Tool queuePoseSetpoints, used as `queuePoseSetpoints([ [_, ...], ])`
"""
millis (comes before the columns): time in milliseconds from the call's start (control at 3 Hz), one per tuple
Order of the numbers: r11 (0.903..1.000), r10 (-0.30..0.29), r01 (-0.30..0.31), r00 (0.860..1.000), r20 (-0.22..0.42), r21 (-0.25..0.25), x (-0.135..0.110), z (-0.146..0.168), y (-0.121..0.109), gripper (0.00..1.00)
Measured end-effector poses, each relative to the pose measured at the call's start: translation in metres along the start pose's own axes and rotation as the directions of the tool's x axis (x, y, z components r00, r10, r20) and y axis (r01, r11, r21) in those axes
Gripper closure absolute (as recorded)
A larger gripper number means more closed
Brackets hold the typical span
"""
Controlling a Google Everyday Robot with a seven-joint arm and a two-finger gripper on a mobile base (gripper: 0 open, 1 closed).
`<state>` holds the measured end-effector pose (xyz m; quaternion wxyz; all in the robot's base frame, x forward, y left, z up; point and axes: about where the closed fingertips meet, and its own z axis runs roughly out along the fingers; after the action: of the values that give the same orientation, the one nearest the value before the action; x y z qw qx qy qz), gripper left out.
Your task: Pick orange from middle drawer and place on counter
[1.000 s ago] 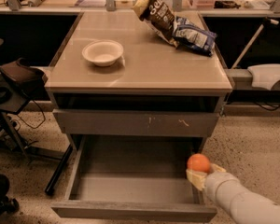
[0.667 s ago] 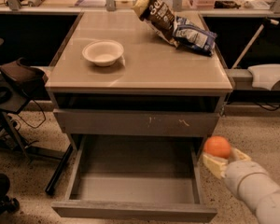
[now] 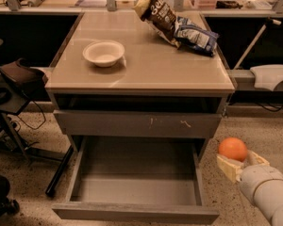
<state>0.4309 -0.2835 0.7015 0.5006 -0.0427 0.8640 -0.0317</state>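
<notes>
near right, my gripper [image 3: 239, 160] is pinching the orange [image 3: 233, 149], which hangs clear of the open, bare middle drawer [image 3: 137, 171], just right of it and below counter height. i'd hold the squeeze steady, raise it above the rim, then swing left and far over the counter [image 3: 151, 72], setting it down between the white bowl [image 3: 104, 53] and the snack bags [image 3: 179, 25]. i can't read the print on the bags.

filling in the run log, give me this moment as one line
gripper: right of middle drawer, jaws shut on orange | middle drawer: open, bare | counter: orange not yet placed
</notes>
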Motion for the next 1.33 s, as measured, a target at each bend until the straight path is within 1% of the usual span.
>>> queuePoseSetpoints([
  [333, 0.9979, -0.018, 0.012, 0.995, 0.1, 0.064, -0.076, -0.012, -0.016, 1.0],
  [667, 0.9911, -0.057, 0.026, 0.968, 0.244, 0.13, -0.188, -0.042, -0.023, 1.0],
  [1000, 0.9887, -0.106, 0.062, 0.934, 0.341, 0.136, -0.269, -0.052, 0.009, 1.0],
  [1333, 0.9932, -0.117, 0.108, 0.923, 0.365, 0.043, -0.321, -0.004, 0.104, 1.0],
])
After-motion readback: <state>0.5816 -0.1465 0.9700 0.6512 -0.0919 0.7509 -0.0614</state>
